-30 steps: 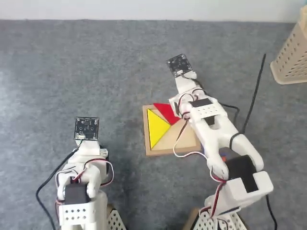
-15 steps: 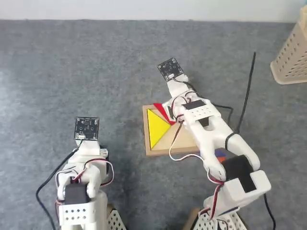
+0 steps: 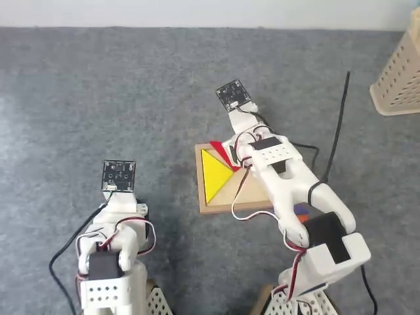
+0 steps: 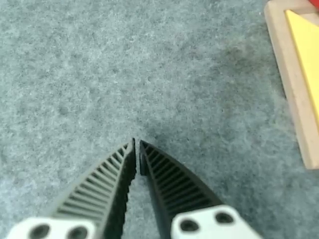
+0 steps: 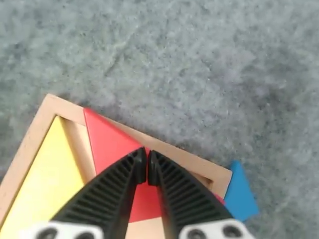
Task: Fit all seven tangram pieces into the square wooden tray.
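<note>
The square wooden tray [image 3: 226, 207] lies on the grey carpet at mid-table. A large yellow triangle [image 3: 214, 174] lies flat in its left part. A red triangle [image 3: 220, 149] rests at the far edge, and in the right wrist view this red triangle [image 5: 107, 142] overlaps the tray rim [image 5: 199, 164]. My right gripper [image 5: 147, 155] is shut, its tips down on the red piece. A blue piece [image 5: 240, 191] lies on the carpet just outside the tray corner. My left gripper [image 4: 137, 145] is shut over bare carpet, left of the tray [image 4: 291, 94].
A beige slatted basket [image 3: 400, 72] stands at the far right. A black cable [image 3: 338, 131] runs across the carpet right of the tray. The right arm [image 3: 289, 177] covers the tray's right side. Open carpet spreads to the left and the far side.
The right arm swung left over the tray's far edge, and the red triangle shifted slightly left with it. It has held still for the last half second. The left arm has not moved.
</note>
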Action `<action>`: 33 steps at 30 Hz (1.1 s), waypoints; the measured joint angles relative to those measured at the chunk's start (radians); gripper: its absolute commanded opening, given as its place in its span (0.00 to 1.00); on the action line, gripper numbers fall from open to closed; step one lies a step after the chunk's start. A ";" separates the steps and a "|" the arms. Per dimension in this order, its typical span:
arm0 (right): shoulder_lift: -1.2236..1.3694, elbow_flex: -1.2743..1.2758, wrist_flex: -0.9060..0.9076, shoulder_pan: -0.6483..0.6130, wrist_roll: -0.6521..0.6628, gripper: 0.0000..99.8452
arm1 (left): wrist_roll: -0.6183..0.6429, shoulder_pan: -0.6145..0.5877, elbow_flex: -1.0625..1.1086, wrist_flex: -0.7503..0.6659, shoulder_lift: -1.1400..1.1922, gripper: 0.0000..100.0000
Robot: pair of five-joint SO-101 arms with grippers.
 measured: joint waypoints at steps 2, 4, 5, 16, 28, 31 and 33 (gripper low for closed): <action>-0.006 0.000 0.000 0.000 -0.003 0.01 | 0.000 0.000 0.000 0.000 0.000 0.01; -0.025 0.000 -0.015 0.000 -0.006 0.01 | 0.000 0.000 0.000 0.000 0.000 0.01; -0.031 0.000 -0.029 0.000 -0.006 0.01 | 0.000 0.000 0.000 0.000 0.000 0.01; 0.083 0.000 -0.164 0.000 -0.008 0.01 | 0.000 0.000 0.000 0.000 0.000 0.01; 0.017 0.003 -0.075 -0.035 -0.008 0.01 | 0.000 0.000 0.000 0.000 0.000 0.01; -0.066 0.057 -0.069 -0.021 -0.008 0.01 | 0.000 0.000 0.000 0.000 0.000 0.01; -0.146 0.115 -0.066 0.003 -0.008 0.01 | 0.000 0.000 0.000 0.000 0.000 0.01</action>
